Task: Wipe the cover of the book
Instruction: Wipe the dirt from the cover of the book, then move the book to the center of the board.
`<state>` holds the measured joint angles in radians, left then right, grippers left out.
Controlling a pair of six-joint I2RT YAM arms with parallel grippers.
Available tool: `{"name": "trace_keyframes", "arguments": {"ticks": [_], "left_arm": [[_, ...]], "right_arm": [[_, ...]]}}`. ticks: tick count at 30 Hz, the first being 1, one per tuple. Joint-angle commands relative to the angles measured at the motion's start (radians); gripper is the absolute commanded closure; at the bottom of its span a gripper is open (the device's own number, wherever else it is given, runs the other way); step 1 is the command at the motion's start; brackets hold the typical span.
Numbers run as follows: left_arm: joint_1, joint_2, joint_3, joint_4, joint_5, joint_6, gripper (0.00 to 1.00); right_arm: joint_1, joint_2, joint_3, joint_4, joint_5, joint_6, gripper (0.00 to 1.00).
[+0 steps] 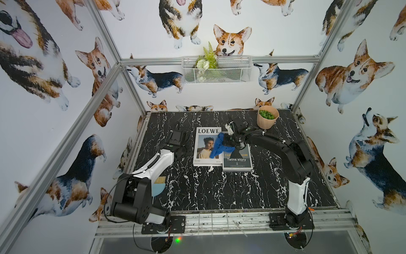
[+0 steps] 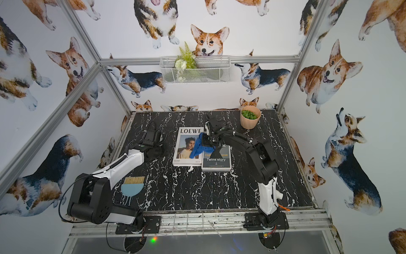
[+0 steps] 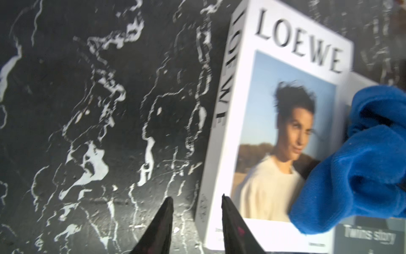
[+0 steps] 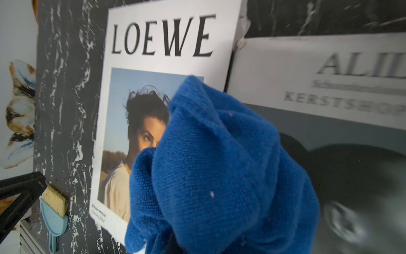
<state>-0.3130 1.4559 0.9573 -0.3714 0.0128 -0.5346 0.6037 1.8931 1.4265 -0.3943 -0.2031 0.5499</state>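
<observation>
A white book titled LOEWE (image 1: 206, 134) (image 3: 283, 52) (image 4: 162, 35) lies flat on the black marble table (image 1: 219, 193). A grey book reading "Twins story" (image 1: 237, 161) (image 2: 216, 161) lies against its right side. My right gripper (image 1: 228, 141) (image 2: 207, 140) is shut on a bunched blue cloth (image 1: 216, 148) (image 2: 196, 150) (image 4: 219, 165). The cloth drapes over the LOEWE cover's right part and the grey book's far left corner. My left gripper (image 1: 185, 152) (image 3: 196, 196) hovers at the LOEWE book's near left corner, jaws slightly apart and empty.
A light blue brush with tan bristles (image 1: 158, 187) (image 2: 133, 187) (image 4: 55, 209) lies near the left arm's base. A beige pot of green plants (image 1: 267, 117) stands at the back right. A white wire basket (image 1: 216, 70) hangs on the back wall.
</observation>
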Motion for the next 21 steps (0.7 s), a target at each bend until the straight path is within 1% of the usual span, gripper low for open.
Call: {"name": "trace_keyframes", "arguments": {"ticks": [1,4,9,12,14,16,21], "left_arm": [[-0.071,0.039,0.076,-0.039,-0.044,-0.029,0.59],[-0.152,0.133,0.184,-0.032,-0.063,-0.049,0.59],[-0.262,0.375,0.438,-0.082,-0.066,-0.053,0.57],[-0.305,0.485,0.56,-0.088,-0.067,-0.051,0.55],[-0.327,0.545,0.621,-0.092,-0.077,-0.049,0.53],[-0.346,0.598,0.678,-0.111,-0.121,-0.027,0.5],[-0.38,0.704,0.81,-0.237,-0.304,0.062,0.44]], "right_arm": [[-0.044,-0.127,-0.137,0.071,0.01,0.058,1.0],[-0.099,-0.227,-0.262,0.092,0.017,0.076,1.0],[-0.184,-0.383,-0.419,0.074,0.129,0.107,1.0],[-0.21,-0.485,-0.492,0.071,0.184,0.131,1.0],[-0.211,-0.535,-0.526,0.071,0.19,0.138,1.0],[-0.21,-0.567,-0.545,0.052,0.198,0.141,1.0],[-0.21,-0.655,-0.598,0.022,0.206,0.146,1.0]]}}
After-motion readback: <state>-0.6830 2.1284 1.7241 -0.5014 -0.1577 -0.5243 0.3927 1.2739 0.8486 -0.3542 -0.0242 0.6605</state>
